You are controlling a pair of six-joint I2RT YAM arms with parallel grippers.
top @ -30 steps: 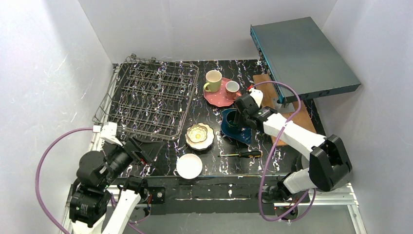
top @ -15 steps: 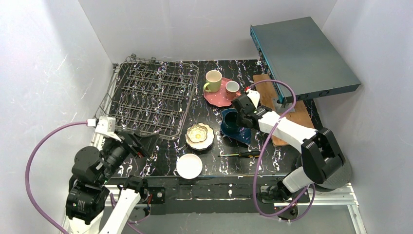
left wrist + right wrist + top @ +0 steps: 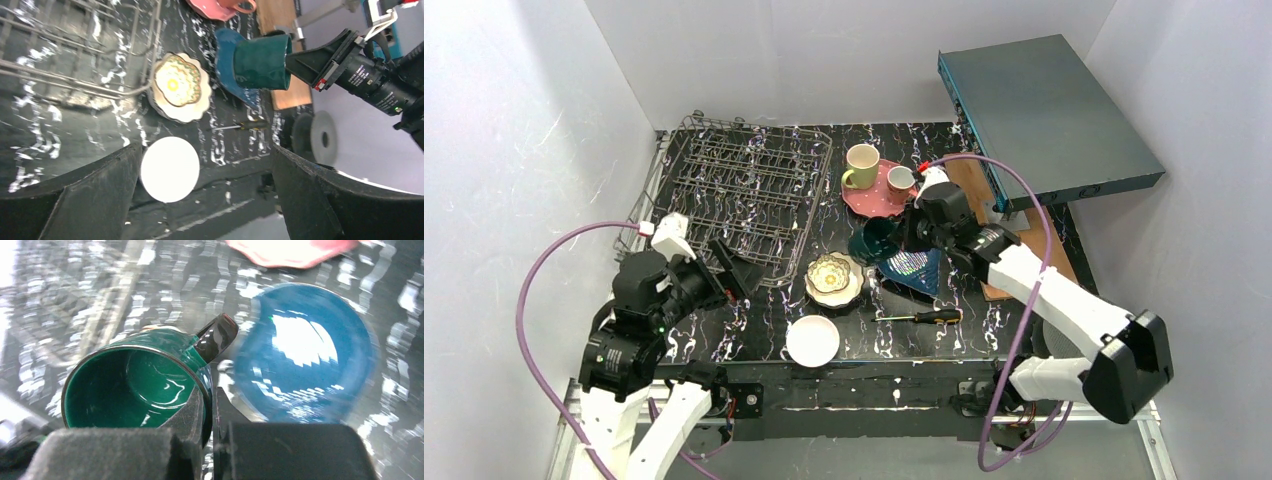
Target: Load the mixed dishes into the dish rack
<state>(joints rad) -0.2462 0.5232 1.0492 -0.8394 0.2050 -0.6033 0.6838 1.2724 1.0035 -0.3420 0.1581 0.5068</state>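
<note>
My right gripper (image 3: 902,236) (image 3: 210,407) is shut on the rim of the green-inside cup (image 3: 874,238) (image 3: 132,385), one finger inside and one outside. The cup hangs in the air left of the blue leaf-shaped plate (image 3: 916,270) (image 3: 305,347). The grey wire dish rack (image 3: 734,195) (image 3: 75,50) stands at the back left with nothing in it. My left gripper (image 3: 740,272) (image 3: 205,175) is open and holds nothing, near the rack's front corner. The floral cream bowl (image 3: 834,278) (image 3: 180,86) sits between rack and blue plate.
The yellow-green mug (image 3: 861,165) and the small salmon cup (image 3: 901,180) stand on the pink dotted plate (image 3: 869,202). A screwdriver (image 3: 924,316) lies near the front edge. A teal-grey metal box (image 3: 1044,115) rests tilted at the back right over a wooden board (image 3: 1029,245).
My right gripper shut on the cup's rim, lifted it off the blue plate and carried it left. My left arm sank and swung towards the rack's front corner, still open.
</note>
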